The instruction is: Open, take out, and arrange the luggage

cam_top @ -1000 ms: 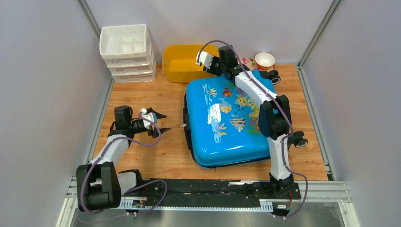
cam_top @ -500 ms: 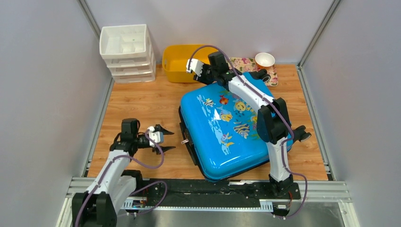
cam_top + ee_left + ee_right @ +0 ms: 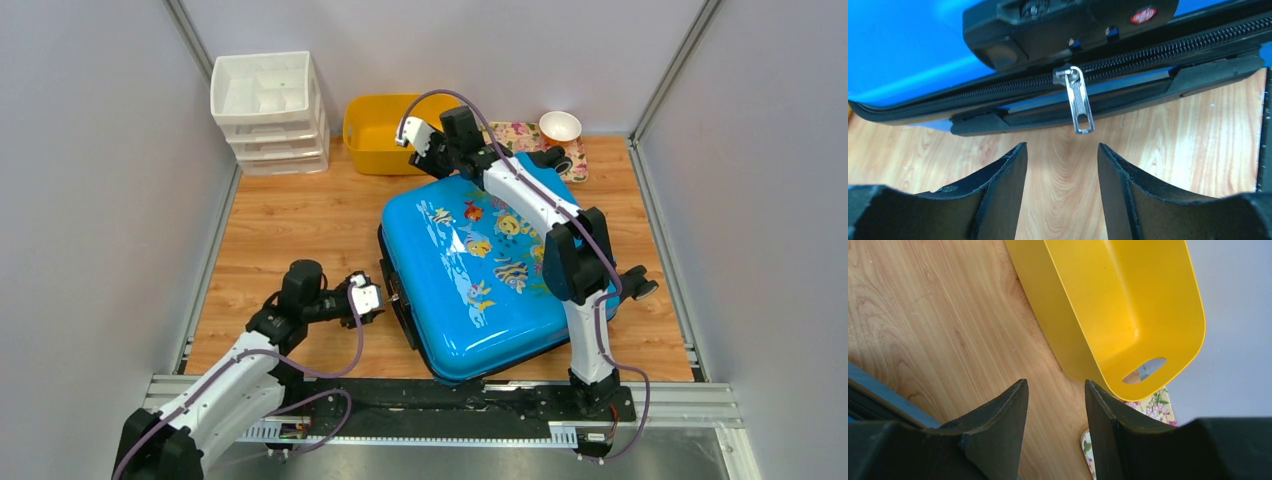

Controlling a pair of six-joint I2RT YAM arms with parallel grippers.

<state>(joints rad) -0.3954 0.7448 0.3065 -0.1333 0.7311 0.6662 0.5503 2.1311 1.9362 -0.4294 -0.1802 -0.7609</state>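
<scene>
The luggage (image 3: pixel 490 270), a glossy blue hard-shell suitcase with fish print, lies flat and zipped shut on the wooden table, turned slightly askew. My left gripper (image 3: pixel 378 297) is open and empty, right at its left side. In the left wrist view its fingers (image 3: pixel 1003 180) point at the silver zipper pull (image 3: pixel 1079 102) hanging from the black zip, just ahead of the tips. My right gripper (image 3: pixel 415 150) is open and empty, above the suitcase's far left corner, near the yellow tub (image 3: pixel 385 133). In the right wrist view the gripper (image 3: pixel 1055 385) hangs over bare wood.
A white drawer unit (image 3: pixel 268 112) stands at the back left. The yellow tub (image 3: pixel 1118 305) sits at the back centre. A floral mat (image 3: pixel 520 135) and a small bowl (image 3: pixel 560 127) lie at the back right. The suitcase wheels (image 3: pixel 640 288) stick out right.
My left arm swung right and toward the suitcase's left side, now facing the zipper pull. The suitcase rotated slightly one second ago and has since stayed. The right gripper shifted left.
</scene>
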